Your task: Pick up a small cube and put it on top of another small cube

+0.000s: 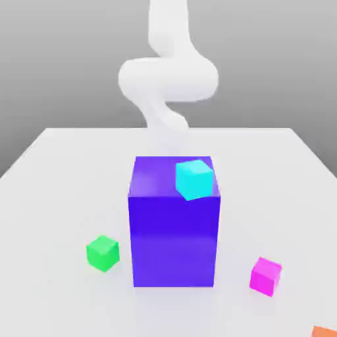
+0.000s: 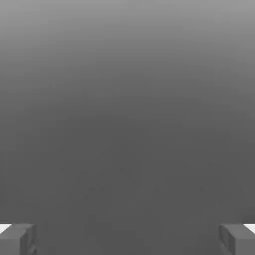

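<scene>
Your pincer [image 2: 127,240]: spread wide, nothing in its grasp. Big blue-purple block [image 1: 174,224] upright mid-desk [image 1: 52,197], an obstacle standing between the green cube [image 1: 103,253] and your magenta cube [image 1: 266,276]; that one sits on the desk toward the exterior view's right, apart from the block. Green toward the left. Cyan cube [image 1: 195,180] on the block's top, by its near right edge. Orange piece [image 1: 324,332] at the exterior view's bottom right corner, partly cut off.

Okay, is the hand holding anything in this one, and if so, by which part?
Nothing is held: the hand is open, its fingers wide apart with nothing between them.
</scene>
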`<control>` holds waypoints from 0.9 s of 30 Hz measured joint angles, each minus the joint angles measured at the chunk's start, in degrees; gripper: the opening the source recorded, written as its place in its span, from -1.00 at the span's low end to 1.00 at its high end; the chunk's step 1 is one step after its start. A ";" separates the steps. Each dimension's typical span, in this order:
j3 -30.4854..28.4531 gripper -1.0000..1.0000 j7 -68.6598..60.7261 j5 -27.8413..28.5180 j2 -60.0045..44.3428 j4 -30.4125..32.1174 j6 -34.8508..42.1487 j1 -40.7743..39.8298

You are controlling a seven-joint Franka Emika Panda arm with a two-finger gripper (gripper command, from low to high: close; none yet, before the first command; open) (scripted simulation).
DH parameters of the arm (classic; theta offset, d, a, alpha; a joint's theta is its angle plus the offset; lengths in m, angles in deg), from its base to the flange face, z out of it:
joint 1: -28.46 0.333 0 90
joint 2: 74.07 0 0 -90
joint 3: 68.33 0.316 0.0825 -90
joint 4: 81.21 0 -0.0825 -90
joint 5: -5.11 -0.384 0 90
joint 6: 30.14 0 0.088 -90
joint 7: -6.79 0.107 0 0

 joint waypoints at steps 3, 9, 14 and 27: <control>-0.05 0.00 -4.32 -1.12 -6.56 2.43 -3.42 3.41; 0.78 0.00 -12.45 -3.04 -19.09 7.08 -9.98 9.30; 2.52 0.00 -18.54 -3.73 -29.47 10.94 -15.44 13.30; 3.33 0.00 -23.03 4.64 -56.39 16.79 -31.82 21.27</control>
